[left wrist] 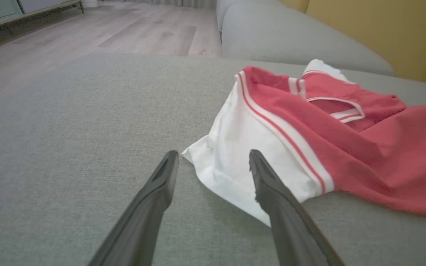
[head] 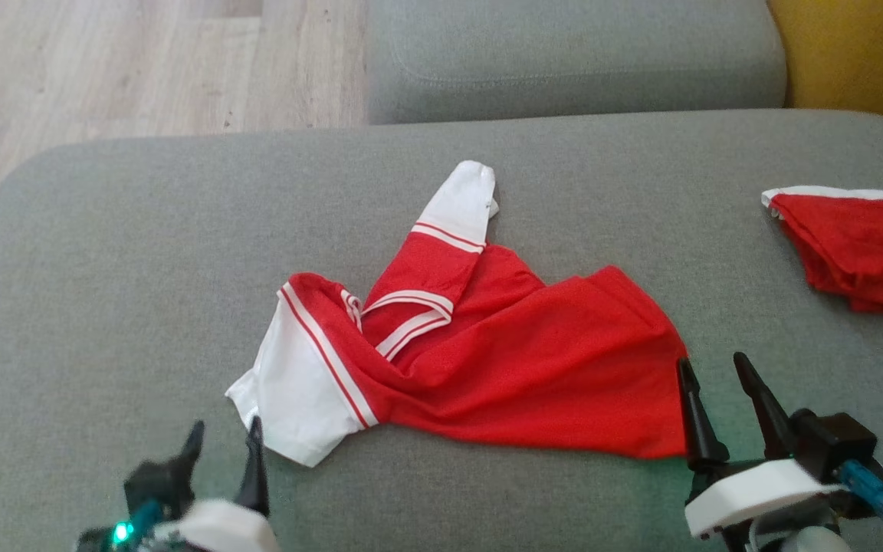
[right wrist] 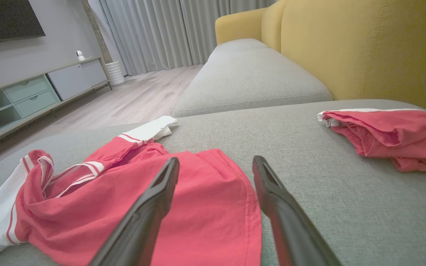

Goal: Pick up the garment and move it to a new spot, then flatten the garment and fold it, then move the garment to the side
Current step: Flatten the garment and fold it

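Red garment (head: 503, 368) on grey cushion (head: 104, 268)

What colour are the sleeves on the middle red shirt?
The red fabric shirt has white sleeves with a red stripe; head view best.

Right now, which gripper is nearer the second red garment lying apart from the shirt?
Right. The right gripper is at the shirt's hem, near the second red garment; the left gripper is across the shirt, by its white sleeve.

Grey sofa seat (head: 104, 268), red-and-white cloth (head: 863, 245), wooden floor (head: 104, 61), yellow backrest (right wrist: 364, 48)
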